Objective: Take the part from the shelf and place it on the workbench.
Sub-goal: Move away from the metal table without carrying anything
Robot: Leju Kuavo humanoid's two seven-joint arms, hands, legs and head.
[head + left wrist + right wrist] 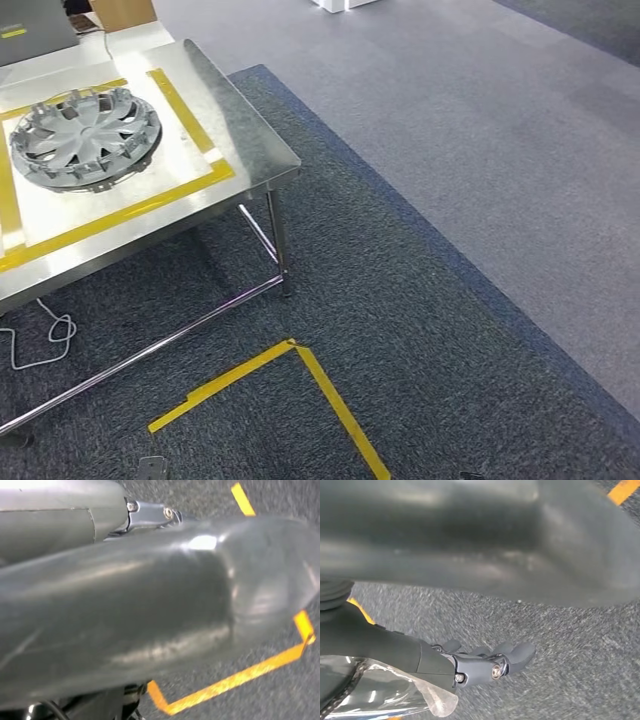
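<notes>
Grey carpet (pixel 468 150) covers the floor, with a darker mat (pixel 423 330) under and beside a steel workbench (pixel 249 150) at the upper left of the head view; a silver wheel cover (pixel 84 137), the part, lies flat on the bench top inside a rectangle of yellow tape (pixel 185 110), near the bench's corner; more yellow tape (pixel 302 355) marks an angle on the mat in front of the bench, and a white cable (pixel 53 330) loops on the floor beneath it; in the right wrist view the right hand (pixel 486 662) hangs above the carpet, its dark fingers (pixel 516 652) stretched out nearly straight and close together, holding nothing, with a clear plastic sleeve (pixel 395 695) around the wrist behind them; in the left wrist view a small part of the left hand (pixel 151 515) appears as a metal link with screws at the edge of a large blurred dark shape, so I cannot tell how its fingers are set or whether they hold anything; the wheel cover is on the bench, well apart from the right hand.
</notes>
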